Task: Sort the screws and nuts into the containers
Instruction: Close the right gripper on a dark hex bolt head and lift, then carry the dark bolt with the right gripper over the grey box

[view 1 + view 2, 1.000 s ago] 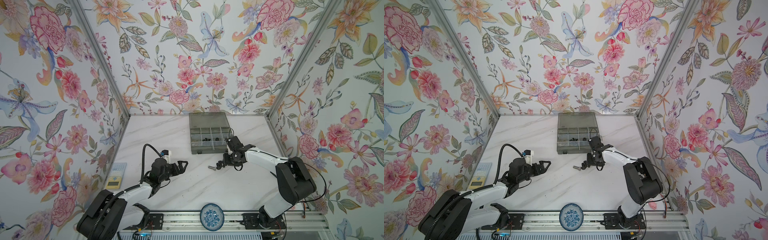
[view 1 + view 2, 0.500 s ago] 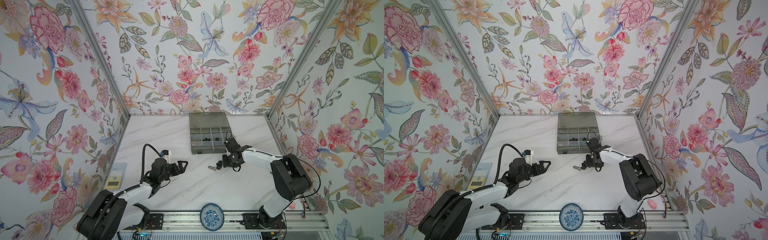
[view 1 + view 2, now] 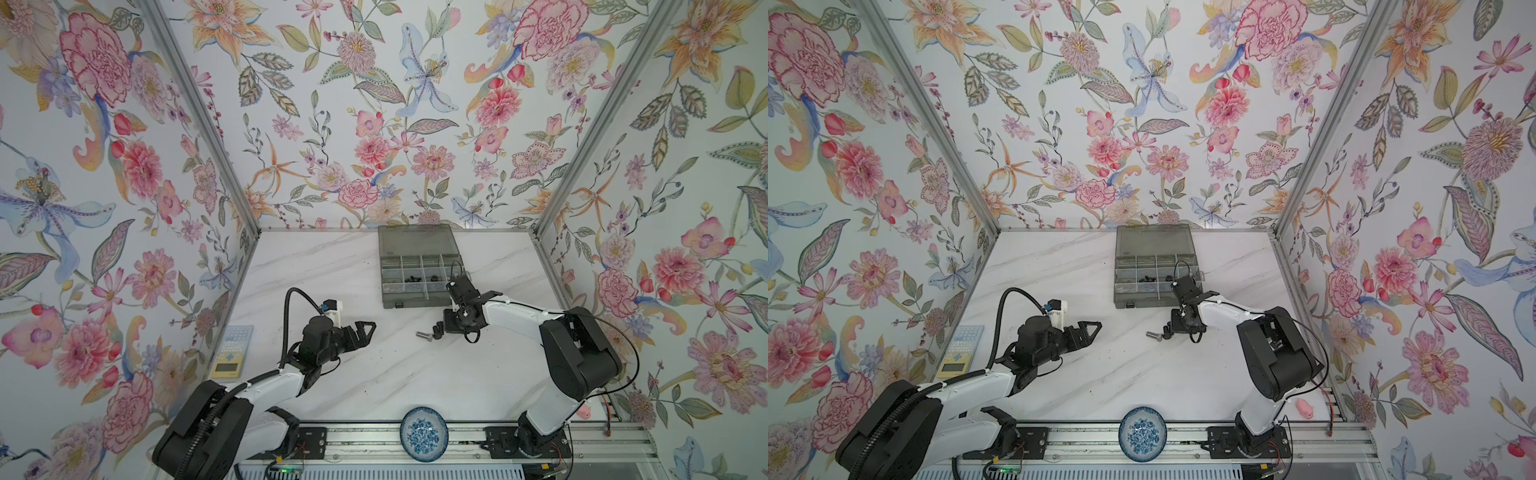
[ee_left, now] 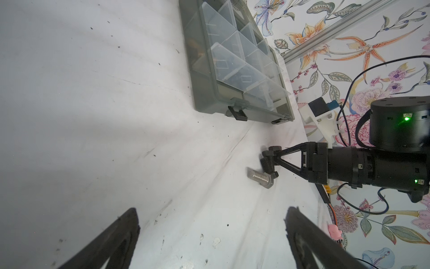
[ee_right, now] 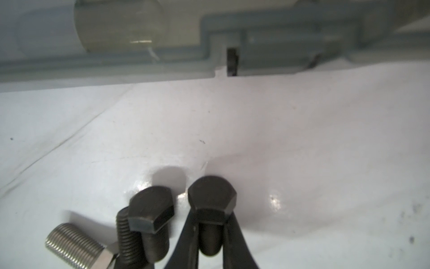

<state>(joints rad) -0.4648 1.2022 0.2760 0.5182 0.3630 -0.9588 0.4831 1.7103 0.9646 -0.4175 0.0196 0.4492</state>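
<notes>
Near the table's middle, my right gripper (image 5: 210,223) is shut on the shank of a black hex-head screw (image 5: 211,198), low over the marble. Beside it lie two more black screws (image 5: 151,205) and a silver screw (image 5: 74,244), which both top views also show (image 3: 423,335) (image 3: 1152,335). The grey organiser box (image 3: 411,302) with its containers stands open just behind them. Small dark pieces (image 3: 417,278) lie in its middle compartments, too small to tell nuts from screws. My left gripper (image 3: 368,330) hovers open and empty to the left, its fingers (image 4: 130,233) wide apart.
A blue-and-white dish (image 3: 424,433) sits on the front rail. A yellow-and-blue calculator-like device (image 3: 230,351) lies by the left wall. A small pink object (image 3: 1305,408) rests at the front right corner. Floral walls close in three sides.
My right gripper has closed its jaws onto the black screw, staying at the same spot. The left arm has not moved.
</notes>
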